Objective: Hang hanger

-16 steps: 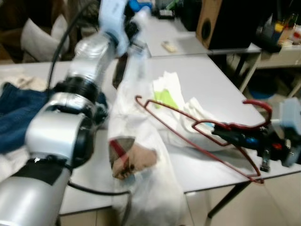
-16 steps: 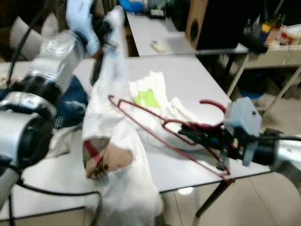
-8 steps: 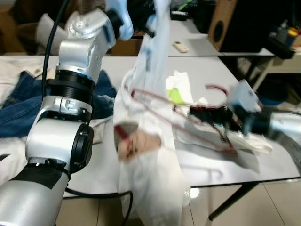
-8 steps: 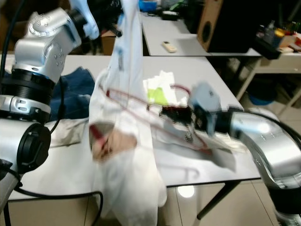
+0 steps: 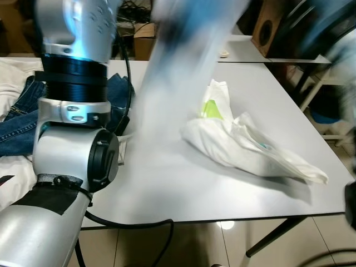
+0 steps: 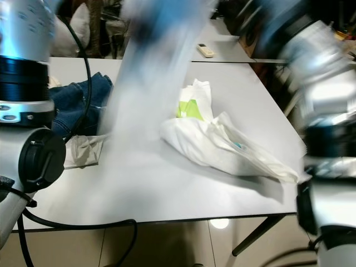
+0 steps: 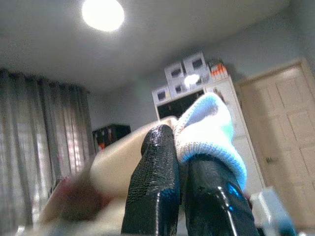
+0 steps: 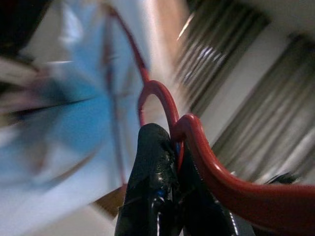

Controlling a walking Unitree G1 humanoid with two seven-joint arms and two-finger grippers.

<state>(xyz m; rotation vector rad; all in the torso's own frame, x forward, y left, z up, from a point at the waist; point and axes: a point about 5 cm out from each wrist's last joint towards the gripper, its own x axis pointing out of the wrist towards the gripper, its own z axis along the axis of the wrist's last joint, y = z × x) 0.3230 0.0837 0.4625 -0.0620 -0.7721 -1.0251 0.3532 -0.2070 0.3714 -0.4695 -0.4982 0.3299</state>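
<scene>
A white and pale blue garment (image 5: pixel 178 72) hangs as a motion-blurred streak over the table's middle. My left arm (image 5: pixel 72 111) reaches up at the left. In the left wrist view my left gripper (image 7: pixel 181 182) is shut on a ribbed, pale blue edge of that garment (image 7: pixel 211 128), pointing toward the ceiling. My right arm (image 6: pixel 322 83) is raised and blurred at the right. In the right wrist view my right gripper (image 8: pixel 170 187) is shut on the hook of the red wire hanger (image 8: pixel 162 98), whose body runs into the blurred garment.
Another white garment with a green print (image 5: pixel 239 139) lies on the grey table (image 5: pixel 167 189). Blue jeans (image 5: pixel 16 122) and pale cloth lie at the table's left. Behind stand a second table with a remote (image 6: pixel 206 51) and a wooden speaker (image 5: pixel 267 33).
Both arms have swung upward, lifting the garment and the red hanger off the table. The garment is now a blur. The camera has also shifted.
</scene>
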